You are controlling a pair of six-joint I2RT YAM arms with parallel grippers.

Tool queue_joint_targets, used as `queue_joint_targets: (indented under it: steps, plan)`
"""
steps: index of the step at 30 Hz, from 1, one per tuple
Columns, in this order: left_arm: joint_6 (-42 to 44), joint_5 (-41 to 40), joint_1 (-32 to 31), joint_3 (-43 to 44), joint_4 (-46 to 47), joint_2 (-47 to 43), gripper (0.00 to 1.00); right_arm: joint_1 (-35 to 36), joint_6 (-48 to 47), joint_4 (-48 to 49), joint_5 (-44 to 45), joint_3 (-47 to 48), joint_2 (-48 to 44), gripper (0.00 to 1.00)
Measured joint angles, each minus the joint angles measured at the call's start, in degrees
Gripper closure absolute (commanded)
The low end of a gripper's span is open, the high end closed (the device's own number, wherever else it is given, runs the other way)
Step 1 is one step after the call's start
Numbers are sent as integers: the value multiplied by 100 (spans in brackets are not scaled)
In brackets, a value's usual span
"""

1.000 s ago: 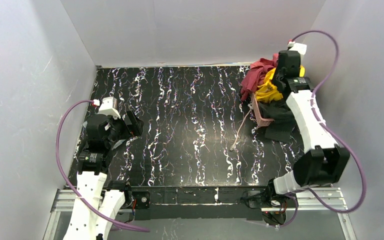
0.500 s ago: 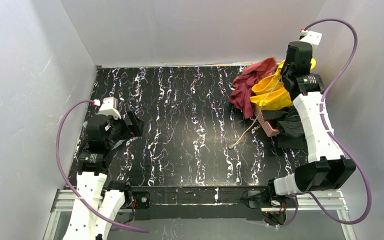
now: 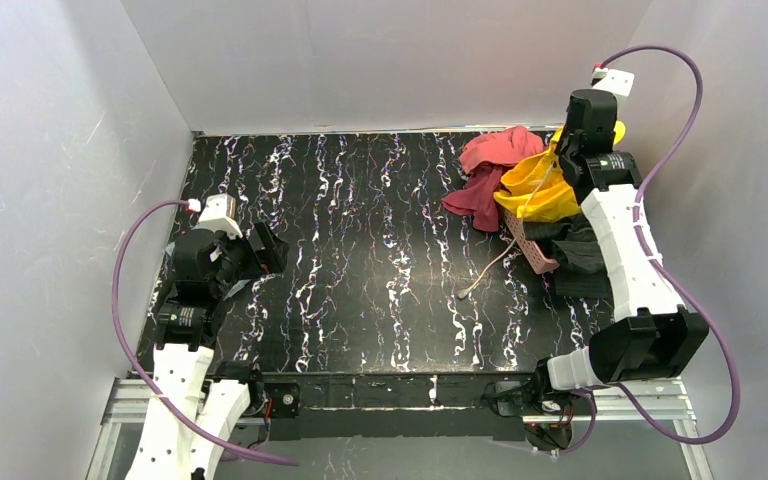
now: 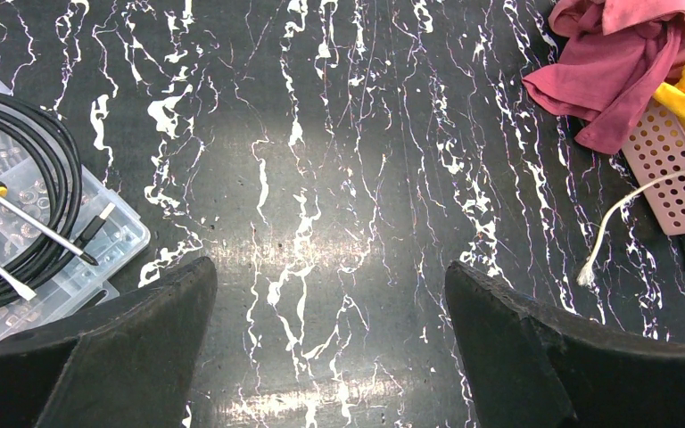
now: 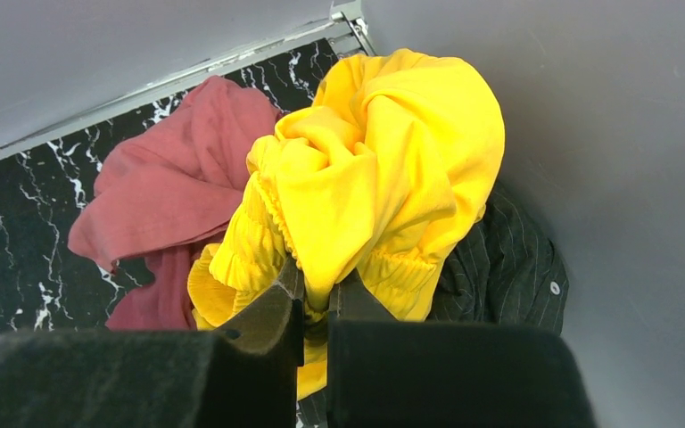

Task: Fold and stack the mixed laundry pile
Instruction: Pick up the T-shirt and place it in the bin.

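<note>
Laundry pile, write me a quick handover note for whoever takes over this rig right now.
Right tool: shut on the yellow garment, bunched at the far right corner.
Left tool: open, empty, over bare table near the left edge.
Salmon-red garment and dark maroon garment lie crumpled beside the yellow; charcoal-black garment beneath, by the pink basket and cream cord.
Done: nothing folded or stacked.
Left: spread, fold and stack all four.

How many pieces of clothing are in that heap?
4. A bright yellow cloth garment pinched in the right pincer, a salmon-red one left of it, a dark maroon one at the heap's left edge, a charcoal striped one nearest the arms. More may be hidden.
</note>
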Motion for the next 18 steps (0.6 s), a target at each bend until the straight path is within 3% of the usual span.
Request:
queue_joint_targets:
  steps: [8, 13, 18]
  plan:
    - [0, 0, -2, 0, -2, 0, 2, 0, 164, 481, 76, -876, 153, 95]
    - [0, 0, -2, 0, 0, 17, 2, -35, 393, 837, -39, -1574, 671, 97]
    - [0, 0, -2, 0, -2, 57, 2, -245, 573, 1119, -249, -1687, 1469, 99]
